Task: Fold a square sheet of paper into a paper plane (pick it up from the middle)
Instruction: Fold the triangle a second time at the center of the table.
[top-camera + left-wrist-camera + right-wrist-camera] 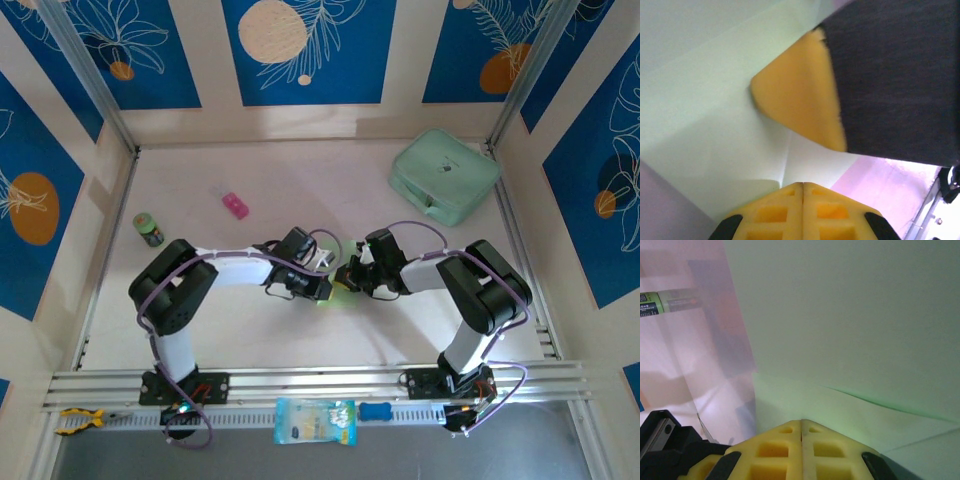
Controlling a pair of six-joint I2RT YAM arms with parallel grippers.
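Note:
The square sheet of paper (338, 296) is a pale-green patch at the table's middle, pinched between both grippers. My left gripper (325, 286) comes in from the left and my right gripper (353, 277) from the right, tips almost meeting. In the left wrist view the yellow fingers (785, 212) are shut at a crease of the paper (705, 125), and the right gripper's yellow fingertip (797, 100) presses on the same sheet. In the right wrist view the shut yellow fingers (782, 450) grip the creased paper (850, 330), which stands up like a wall. Whether it has the paper plane's pointed shape is hidden by the grippers.
A thick mint-green zip case (445, 178) lies at the back right. A small pink object (235, 205) and a green-labelled bottle (149, 229) sit at the back left. On the front rail lie a blue packet (314, 420) and a yellow-handled tool (78, 420).

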